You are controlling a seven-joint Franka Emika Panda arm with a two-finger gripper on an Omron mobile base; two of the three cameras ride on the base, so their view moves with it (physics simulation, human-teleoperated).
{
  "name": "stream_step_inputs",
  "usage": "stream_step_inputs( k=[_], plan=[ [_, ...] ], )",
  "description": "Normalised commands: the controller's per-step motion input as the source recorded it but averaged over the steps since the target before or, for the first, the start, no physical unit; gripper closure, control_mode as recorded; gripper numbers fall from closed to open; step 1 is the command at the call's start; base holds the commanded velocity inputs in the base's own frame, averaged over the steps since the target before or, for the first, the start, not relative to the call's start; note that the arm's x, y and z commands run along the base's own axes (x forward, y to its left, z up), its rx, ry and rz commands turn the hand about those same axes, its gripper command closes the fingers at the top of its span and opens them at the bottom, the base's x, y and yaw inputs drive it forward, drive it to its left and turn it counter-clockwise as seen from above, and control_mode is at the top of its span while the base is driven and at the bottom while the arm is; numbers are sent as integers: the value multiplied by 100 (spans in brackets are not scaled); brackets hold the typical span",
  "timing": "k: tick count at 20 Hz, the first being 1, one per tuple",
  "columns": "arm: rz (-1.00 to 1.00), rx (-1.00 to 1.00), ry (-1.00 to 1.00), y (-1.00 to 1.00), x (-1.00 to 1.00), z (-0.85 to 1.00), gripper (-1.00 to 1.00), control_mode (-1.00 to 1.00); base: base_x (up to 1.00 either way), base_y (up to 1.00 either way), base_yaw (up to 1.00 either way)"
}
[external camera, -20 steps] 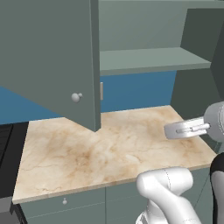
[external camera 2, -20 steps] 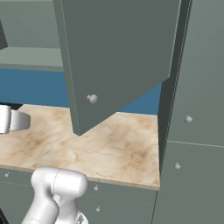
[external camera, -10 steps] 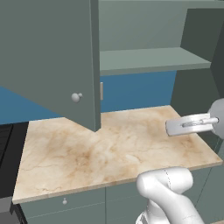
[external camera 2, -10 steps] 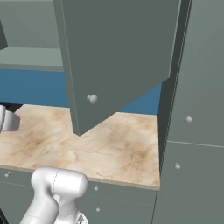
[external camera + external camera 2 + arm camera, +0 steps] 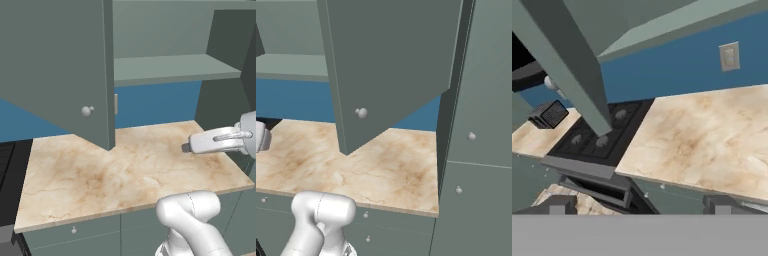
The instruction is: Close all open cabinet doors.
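Above the marble counter a cabinet door hangs open; no writing readable; jaws' opening unclear.

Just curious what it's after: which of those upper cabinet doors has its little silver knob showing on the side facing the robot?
The left cabinet door, swung out over the counter; its knob shows. The right door shows none.

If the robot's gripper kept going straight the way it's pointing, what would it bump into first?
Probably the open cabinet door, near its lower edge. The gripper points across the marble counter toward that door, with the stove beyond. Depth is unclear, so it might pass just under.
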Motion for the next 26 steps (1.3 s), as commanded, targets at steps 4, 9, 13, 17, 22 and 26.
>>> stream_step_inputs(
  k=[4,9,13,17,22,26],
  plan=[
    [0,13,13,36,-10,2,-100,-100,0,0,0],
    [-4,12,15,28,-21,1,-100,-100,0,0,0],
    [-18,10,28,15,-19,2,-100,-100,0,0,0],
    [-7,7,19,46,-1,0,-100,-100,0,0,0],
    [0,6,3,56,0,0,-100,-100,0,0,0],
    [0,6,7,55,0,0,-100,-100,0,0,0]
  ],
)
